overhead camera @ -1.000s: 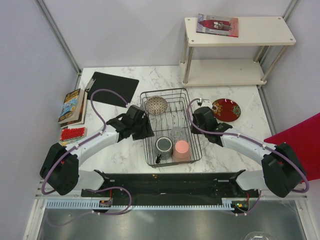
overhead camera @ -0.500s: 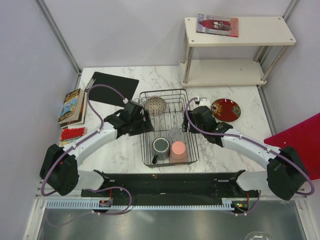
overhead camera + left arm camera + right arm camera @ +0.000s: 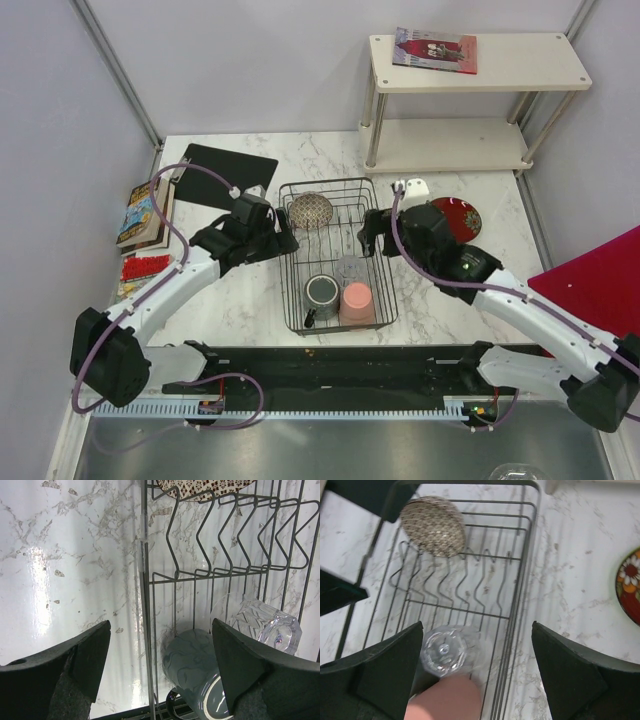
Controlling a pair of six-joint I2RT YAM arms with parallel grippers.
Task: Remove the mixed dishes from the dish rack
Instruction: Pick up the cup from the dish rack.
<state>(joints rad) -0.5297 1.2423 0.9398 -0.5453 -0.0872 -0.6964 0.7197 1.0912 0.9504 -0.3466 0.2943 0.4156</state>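
Four dishes sit in the dish rack (image 3: pixel 335 232): speckled bowl (image 3: pixel 312 210) at the far end, small clear glass (image 3: pixel 444 650), dark grey mug (image 3: pixel 326 291) and pink cup (image 3: pixel 357 297) nearer; the red patterned plate (image 3: pixel 462 217) lies on the table to its right. Both jaws have just spread wide, empty; the left gripper (image 3: pixel 160 645) straddles the rack's left wall; the right gripper (image 3: pixel 477 650) hovers over the glass, probably the next pick.

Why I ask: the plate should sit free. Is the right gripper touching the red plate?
Apart. The right wrist view shows the open right gripper above the dish rack, with bare marble between its fingers and the red plate.
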